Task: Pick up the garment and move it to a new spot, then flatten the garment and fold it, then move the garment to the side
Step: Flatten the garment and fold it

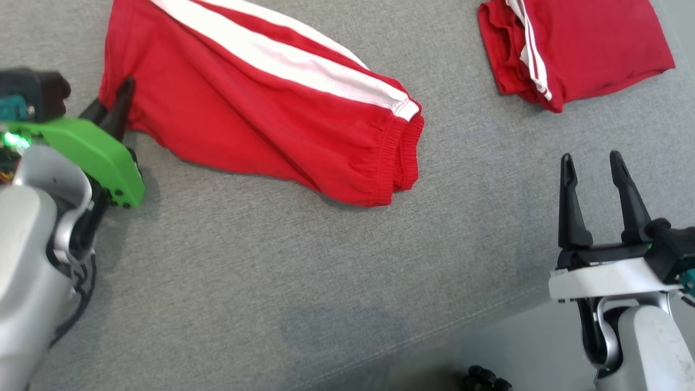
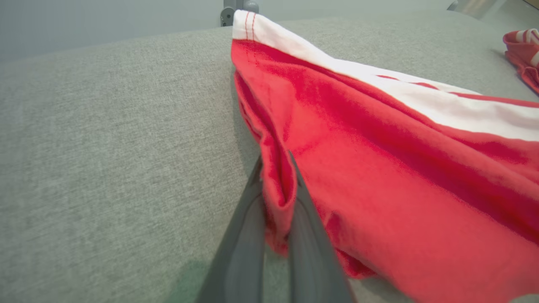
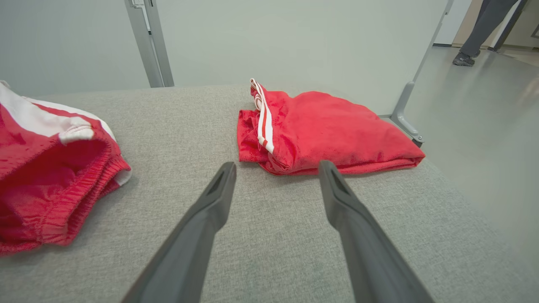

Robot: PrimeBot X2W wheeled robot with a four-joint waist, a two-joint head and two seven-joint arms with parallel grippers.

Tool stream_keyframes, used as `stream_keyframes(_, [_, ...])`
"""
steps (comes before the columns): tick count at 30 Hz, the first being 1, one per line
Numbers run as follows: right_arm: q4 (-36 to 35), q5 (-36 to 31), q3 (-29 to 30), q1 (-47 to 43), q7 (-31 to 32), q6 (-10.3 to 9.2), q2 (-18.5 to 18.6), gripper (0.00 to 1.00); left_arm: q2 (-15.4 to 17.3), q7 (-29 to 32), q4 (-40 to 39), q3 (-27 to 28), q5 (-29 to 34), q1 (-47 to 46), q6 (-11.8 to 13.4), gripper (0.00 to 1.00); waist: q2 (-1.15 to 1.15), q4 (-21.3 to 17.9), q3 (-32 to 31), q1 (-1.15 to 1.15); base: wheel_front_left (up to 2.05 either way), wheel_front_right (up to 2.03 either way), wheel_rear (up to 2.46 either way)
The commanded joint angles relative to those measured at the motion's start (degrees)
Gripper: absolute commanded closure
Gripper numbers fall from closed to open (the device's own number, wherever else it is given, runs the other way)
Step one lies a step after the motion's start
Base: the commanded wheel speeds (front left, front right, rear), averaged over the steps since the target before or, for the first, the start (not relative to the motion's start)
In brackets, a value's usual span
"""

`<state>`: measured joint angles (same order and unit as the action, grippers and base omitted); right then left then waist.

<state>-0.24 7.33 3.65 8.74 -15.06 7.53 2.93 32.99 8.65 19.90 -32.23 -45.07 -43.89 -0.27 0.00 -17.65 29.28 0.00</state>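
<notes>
Left gripper (image 2: pixel 276 162) clamped on the edge fold of the red garment (image 1: pixel 260 108) lying across the grey table (image 1: pixel 271 271), right gripper (image 1: pixel 594 163) wide open and well apart, and such a thin bite could slip once it lifts.

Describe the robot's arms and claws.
Both claws have two long, dark, tapering fingers. The left claw sits on a bright green wrist plate with a lit green light, silver forearm and black cable. The right claw has a white wrist plate and pale forearm.
</notes>
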Motion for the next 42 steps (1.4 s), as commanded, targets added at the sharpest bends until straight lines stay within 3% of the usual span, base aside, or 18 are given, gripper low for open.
stream_keyframes(1, [0.27,0.4,0.25,-1.34,-0.12,-0.09,-0.03,0.0,0.08,-1.34,-1.08,0.51,0.63,2.36,1.22,1.0,0.0,1.26,-1.72,0.0,0.0,0.0,0.0])
stream_keyframes(12, [2.15,-1.56,-1.89,-5.92,-0.13,-0.09,2.05,0.0,-0.55,-10.8,-15.62,4.64,-3.93,24.55,11.17,1.0,0.0,10.87,-9.48,0.0,0.0,0.0,0.0])
stream_keyframes(17, [2.55,-1.54,-2.35,-6.78,-0.12,-0.09,3.07,0.0,-2.3,-13.98,-19.06,5.19,-5.45,31.08,12.97,1.0,0.0,13.42,-10.93,0.0,0.0,0.0,0.0])
stream_keyframes(21, [3.0,-1.59,-2.7,-7.3,-0.12,-0.09,4.05,0.0,-3.64,-16.21,-18.44,4.37,-5.38,33.85,12.62,1.0,0.0,15.37,-11.5,0.0,0.0,0.0,0.0])
stream_keyframes(22, [3.11,-1.57,-2.85,-7.25,-0.13,-0.09,4.24,0.0,-4.29,-16.69,-17.77,4.12,-5.38,33.98,12.55,0.96,0.0,15.65,-11.56,0.0,0.0,0.0,0.0])
stream_keyframes(23, [3.2,-1.53,-2.82,-7.22,-0.12,-0.09,4.47,0.0,-5.3,-17.05,-17.08,3.82,-5.89,34.13,12.29,0.69,0.0,15.93,-11.61,0.0,0.0,0.0,0.0])
stream_keyframes(24, [3.31,-1.56,-2.95,-7.09,-0.13,-0.09,4.66,0.0,-5.53,-17.78,-16.59,3.64,-5.43,33.89,12.0,0.0,0.0,16.08,-11.63,0.0,0.0,0.0,0.0])
stream_keyframes(28, [3.25,-2.12,-2.81,-6.42,-0.12,-0.09,4.64,0.0,-6.01,-22.02,-15.04,2.76,-0.28,32.76,11.91,0.0,0.0,16.57,-11.95,0.0,0.0,0.0,0.0])
stream_keyframes(31, [2.82,-2.63,-3.72,-5.31,-0.12,-0.09,4.23,0.0,-5.33,-23.6,-14.51,3.24,6.78,33.86,14.52,0.0,0.0,16.71,-12.35,0.0,0.0,0.0,0.0])
stream_keyframes(34, [3.32,-3.85,-5.62,-4.3,-0.12,-0.09,4.49,0.0,-6.71,-23.86,-16.54,5.74,14.16,36.13,17.12,0.0,0.0,17.37,-13.0,0.0,0.0,0.0,0.0])
stream_keyframes(37, [3.74,-4.66,-9.43,-2.05,1.5,-0.08,4.12,0.0,-8.72,-23.84,-20.44,8.31,20.9,39.14,17.97,0.0,0.0,18.06,-13.05,0.0,0.0,0.0,0.0])
stream_keyframes(42, [4.23,-5.51,-15.16,2.15,7.01,-0.08,3.54,0.0,-13.76,-23.82,-24.08,12.32,26.79,43.73,16.49,0.0,0.0,19.85,-12.76,0.0,0.0,0.0,0.0])
